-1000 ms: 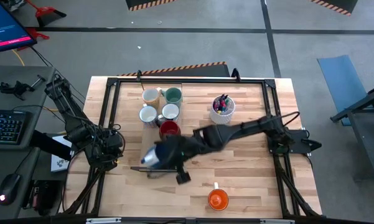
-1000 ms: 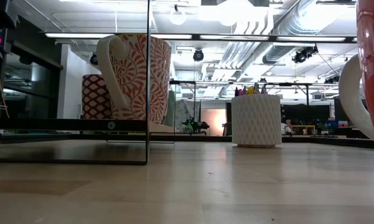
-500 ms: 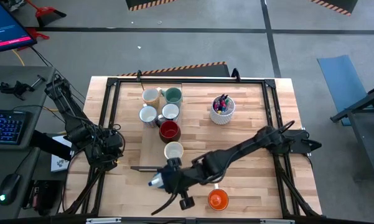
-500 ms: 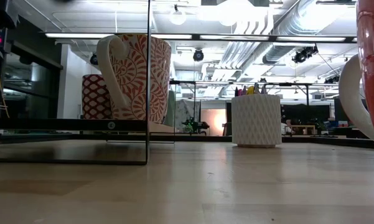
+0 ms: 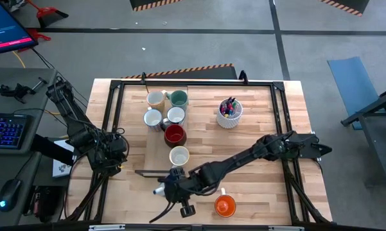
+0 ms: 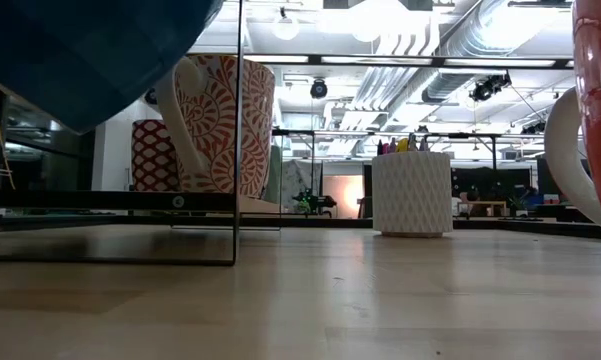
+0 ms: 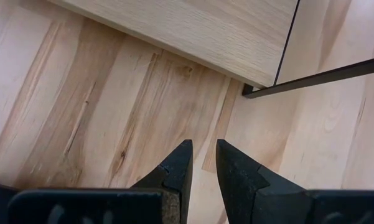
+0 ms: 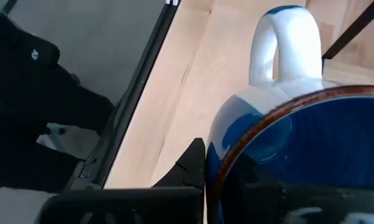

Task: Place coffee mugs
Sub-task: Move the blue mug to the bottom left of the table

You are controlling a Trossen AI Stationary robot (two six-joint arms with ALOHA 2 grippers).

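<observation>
Fingers of the right gripper (image 8: 205, 186) pinch the blue mug's (image 8: 286, 124) rim, seemingly, above the table's (image 5: 257, 186) front; a slip could drop it. Left gripper (image 7: 201, 163) waits nearly closed, empty.

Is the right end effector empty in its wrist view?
No, the right end effector grips the rim of a blue mug with a white handle.

Blue mug (image 8: 280, 155) with white handle hangs gripped near the front edge; six mugs (image 5: 169, 117) cluster at back-left; orange mug (image 5: 225, 205) stands alone.
</observation>
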